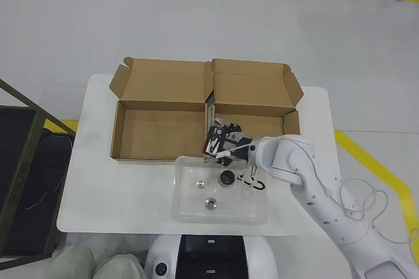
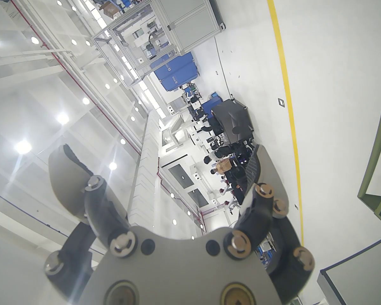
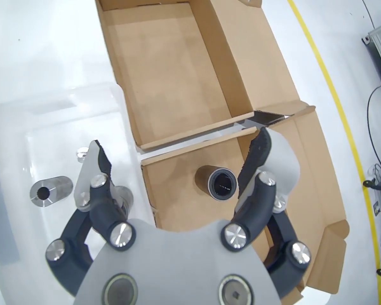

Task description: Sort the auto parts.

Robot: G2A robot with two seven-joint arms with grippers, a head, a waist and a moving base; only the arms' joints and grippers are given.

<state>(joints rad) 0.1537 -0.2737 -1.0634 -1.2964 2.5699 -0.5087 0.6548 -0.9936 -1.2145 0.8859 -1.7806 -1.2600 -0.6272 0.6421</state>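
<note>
Top view puts the clear tray [image 1: 185, 209] at the table's 6 o'clock, with small parts [image 1: 210, 204] loose inside. Over its 12 o'clock edge hangs the right gripper [image 3: 181, 142], jaws spread and empty. The dark cylinder [image 3: 220, 187] stands untouched in the right box [image 3: 171, 172] beyond. The next pick probably calls for clearing the tray wall, centring on one part, then closing. The left gripper [image 2: 160, 152], spread and empty, faces the room.

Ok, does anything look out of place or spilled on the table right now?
Nothing stands out. One cardboard box is empty; the box beside it holds a black cylinder standing upright. The metal parts sit inside the clear tray. Nothing looks spilled or damaged.
</note>
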